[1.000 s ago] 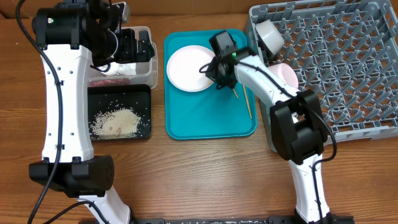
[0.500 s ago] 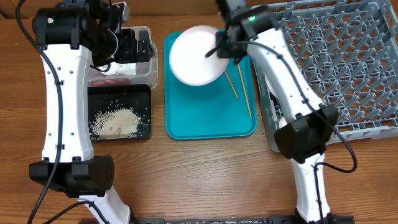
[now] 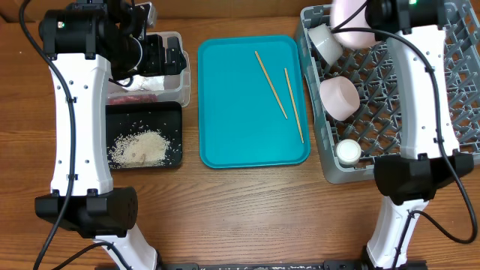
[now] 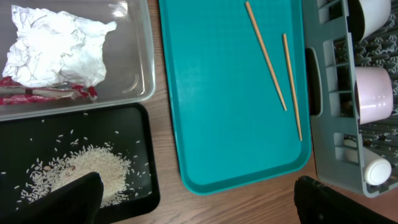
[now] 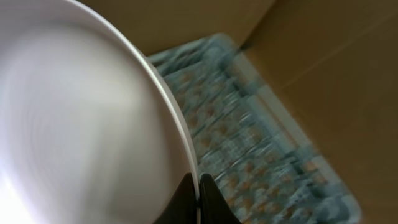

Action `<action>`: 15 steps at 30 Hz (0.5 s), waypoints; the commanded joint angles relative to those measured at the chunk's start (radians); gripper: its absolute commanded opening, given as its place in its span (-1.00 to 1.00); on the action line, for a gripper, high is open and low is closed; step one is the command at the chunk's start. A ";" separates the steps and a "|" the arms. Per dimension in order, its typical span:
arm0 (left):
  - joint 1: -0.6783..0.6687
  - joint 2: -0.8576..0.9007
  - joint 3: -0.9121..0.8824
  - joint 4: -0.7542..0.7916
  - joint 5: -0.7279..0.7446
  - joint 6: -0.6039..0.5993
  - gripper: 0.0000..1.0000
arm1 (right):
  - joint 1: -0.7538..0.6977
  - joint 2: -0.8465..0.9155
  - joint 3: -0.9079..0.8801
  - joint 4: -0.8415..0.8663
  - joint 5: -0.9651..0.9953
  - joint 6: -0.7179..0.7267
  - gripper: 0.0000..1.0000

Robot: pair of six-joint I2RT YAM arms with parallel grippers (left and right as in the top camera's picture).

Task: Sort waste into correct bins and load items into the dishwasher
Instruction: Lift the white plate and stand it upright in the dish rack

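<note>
Left arm [image 3: 71, 112] and right arm [image 3: 424, 90] show white links, black joints.

Smooth plastic teal tray [image 3: 240, 112]; wooden chopsticks [image 3: 271, 85]; crumpled paper tissue [image 4: 56, 43]; wood-grain table [image 3: 247, 217]

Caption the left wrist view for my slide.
Open left fingers frame rice in the black tray, tissue in the clear tub, two chopsticks on the teal tray beside the dish rack.
</note>
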 commanded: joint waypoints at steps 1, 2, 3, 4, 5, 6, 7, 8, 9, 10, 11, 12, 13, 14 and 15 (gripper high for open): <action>-0.005 -0.006 -0.005 0.002 -0.005 -0.003 1.00 | 0.011 -0.026 0.003 0.058 0.204 -0.156 -0.92; -0.005 -0.006 -0.005 0.002 -0.005 -0.003 1.00 | 0.011 -0.026 -0.008 0.087 0.204 -0.214 -0.92; -0.005 -0.006 -0.005 0.002 -0.005 -0.003 1.00 | 0.011 -0.026 -0.023 0.115 0.204 -0.261 -0.92; -0.005 -0.006 -0.005 0.002 -0.005 -0.003 1.00 | 0.010 -0.026 -0.033 0.133 0.204 -0.293 -0.92; -0.005 -0.006 -0.005 0.002 -0.005 -0.003 1.00 | 0.006 -0.026 -0.054 0.159 0.206 -0.339 -0.92; -0.005 -0.006 -0.005 0.002 -0.005 -0.003 1.00 | 0.001 -0.026 -0.072 0.174 0.209 -0.346 -0.92; -0.005 -0.006 -0.005 0.002 -0.005 -0.003 1.00 | -0.005 -0.026 -0.085 0.179 0.208 -0.346 -0.92; -0.005 -0.006 -0.005 0.002 -0.005 -0.003 1.00 | -0.012 -0.026 -0.100 0.181 0.208 -0.346 -0.92; -0.005 -0.006 -0.005 0.002 -0.005 -0.003 1.00 | -0.022 -0.026 -0.120 0.183 0.207 -0.346 -0.93; -0.005 -0.006 -0.005 0.002 -0.005 -0.003 1.00 | -0.029 -0.026 -0.139 0.185 0.207 -0.346 -0.92; -0.005 -0.006 -0.005 0.002 -0.005 -0.003 1.00 | -0.036 -0.026 -0.156 0.188 0.205 -0.346 -0.92; -0.005 -0.006 -0.005 0.002 -0.005 -0.003 1.00 | -0.043 -0.026 -0.178 0.195 0.189 -0.346 -0.92; -0.005 -0.006 -0.005 0.002 -0.005 -0.003 1.00 | -0.048 -0.026 -0.197 0.201 0.169 -0.346 -0.92; -0.005 -0.006 -0.005 0.002 -0.005 -0.003 1.00 | -0.051 -0.026 -0.214 0.205 0.151 -0.345 -0.92; -0.005 -0.006 -0.005 0.002 -0.005 -0.003 1.00 | -0.055 -0.026 -0.233 0.207 0.134 -0.345 -0.92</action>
